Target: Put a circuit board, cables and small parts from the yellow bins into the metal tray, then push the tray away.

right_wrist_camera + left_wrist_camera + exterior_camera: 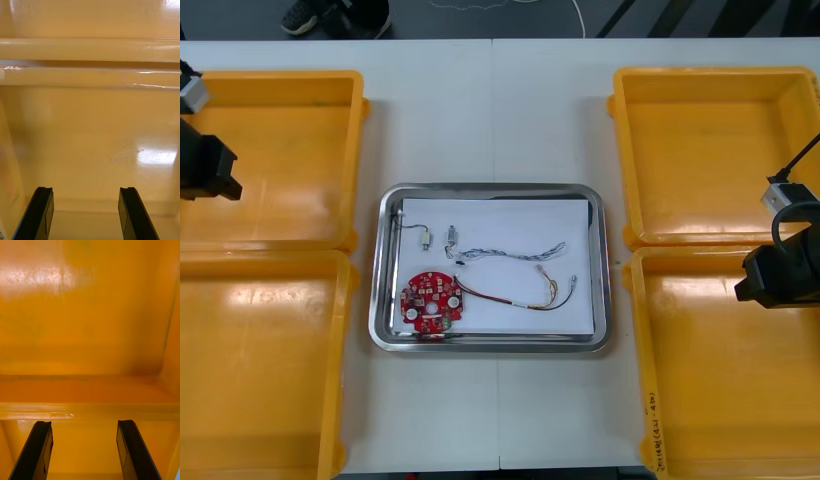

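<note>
Four yellow bins (270,160) flank the metal tray (490,346) at mid-bench. It holds the round red circuit board (430,303) at its near left, a twisted blue and white cable (510,252), a red and yellow cable (520,298) and small metal parts (450,238). The left hand (84,423) hangs spread over the far left bin, the right hand (85,189) spread over the near right one. The tray looks stiff, light and slippery, so I'd push its near rim, centred.
</note>
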`<state>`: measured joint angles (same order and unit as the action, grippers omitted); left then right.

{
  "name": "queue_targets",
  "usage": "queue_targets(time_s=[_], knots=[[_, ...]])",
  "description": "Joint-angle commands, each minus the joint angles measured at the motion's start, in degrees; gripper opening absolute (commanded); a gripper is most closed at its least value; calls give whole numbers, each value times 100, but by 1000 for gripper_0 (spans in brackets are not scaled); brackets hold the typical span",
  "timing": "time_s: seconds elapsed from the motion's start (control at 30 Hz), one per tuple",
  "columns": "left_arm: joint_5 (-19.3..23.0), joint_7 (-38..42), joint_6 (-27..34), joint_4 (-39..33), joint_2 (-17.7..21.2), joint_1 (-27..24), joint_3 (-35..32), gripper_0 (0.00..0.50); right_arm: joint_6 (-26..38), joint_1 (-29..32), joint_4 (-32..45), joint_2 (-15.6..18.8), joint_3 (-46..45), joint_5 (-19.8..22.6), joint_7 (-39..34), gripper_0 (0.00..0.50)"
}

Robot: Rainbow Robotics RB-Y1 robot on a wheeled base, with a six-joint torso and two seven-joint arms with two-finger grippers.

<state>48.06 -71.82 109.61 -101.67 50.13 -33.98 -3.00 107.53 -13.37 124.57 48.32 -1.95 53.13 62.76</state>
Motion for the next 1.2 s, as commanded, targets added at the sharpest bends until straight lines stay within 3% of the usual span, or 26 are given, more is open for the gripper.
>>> queue_targets(time_s=[0.03,0.43,0.67,1.2], knots=[[107,-280,39,-503,287,524,-553,500,-57,71,182,231,-227,57,747,500],[371,-509,39,-1215,437,1350,-1247,500,-118,-78,568,143,-60,224,2373,500],[512,-597,39,-1707,463,1886,-1581,500,-136,-456,771,108,564,259,3190,500],[802,-764,39,-2498,463,2914,-2091,500,-144,-1599,858,-543,2190,-136,4377,500]])
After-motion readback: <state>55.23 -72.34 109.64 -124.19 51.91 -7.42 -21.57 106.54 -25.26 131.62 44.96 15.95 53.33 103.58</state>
